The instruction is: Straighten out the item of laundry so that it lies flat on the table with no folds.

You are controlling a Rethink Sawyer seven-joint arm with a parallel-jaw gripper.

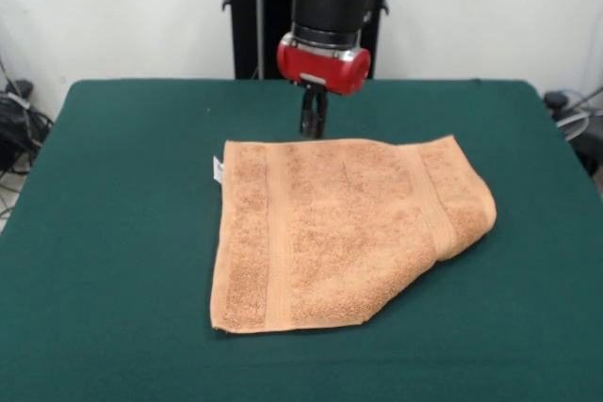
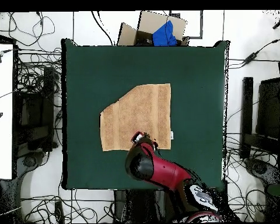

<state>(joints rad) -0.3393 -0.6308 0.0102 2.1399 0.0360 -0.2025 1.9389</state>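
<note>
Green worktop (image 1: 113, 233) carries our peach towel (image 1: 330, 233) mid-surface, one corner folded under; hand (image 1: 313, 124) hovers at its far edge, gripper closed and empty.

towel (image 1: 330, 228): peach-orange terry, mid-table, mostly flat | one corner folded over | table (image 1: 113, 233): dark green

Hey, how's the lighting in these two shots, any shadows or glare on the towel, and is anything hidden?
Front view: soft, even light, no glare on the towel; only a thin shadow along its near edge on the table. The gripper looks dark, but its fingers are clearly closed. Overhead view: flat lighting, no strong shadows, and the arm covers the towel's edge nearest the robot.
</note>
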